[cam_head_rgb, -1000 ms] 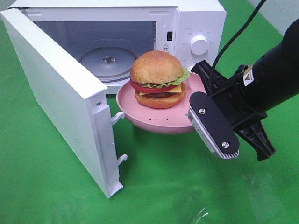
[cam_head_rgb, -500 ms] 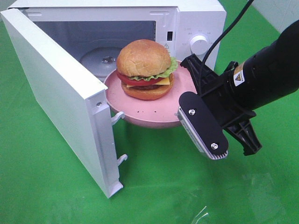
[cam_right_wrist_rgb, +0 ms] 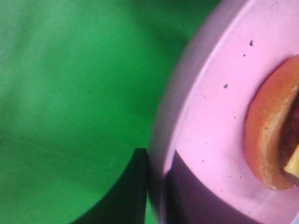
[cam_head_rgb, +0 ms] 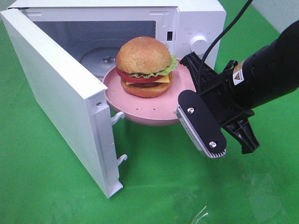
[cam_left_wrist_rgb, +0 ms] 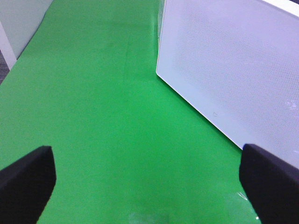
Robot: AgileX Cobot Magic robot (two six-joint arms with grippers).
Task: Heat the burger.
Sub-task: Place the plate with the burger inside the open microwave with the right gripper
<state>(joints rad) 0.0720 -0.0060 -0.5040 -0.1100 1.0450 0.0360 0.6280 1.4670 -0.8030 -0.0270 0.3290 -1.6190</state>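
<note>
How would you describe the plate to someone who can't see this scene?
Find the white microwave with its door open. Just before its mouth, the right hand holds a round plate by the rim, above the green cloth. It is the only pink thing, with a burger on it.

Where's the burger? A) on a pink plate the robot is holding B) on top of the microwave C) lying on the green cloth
A: the burger sits on the pink plate, whose rim the right end effector is shut on, in front of the open microwave.
</note>
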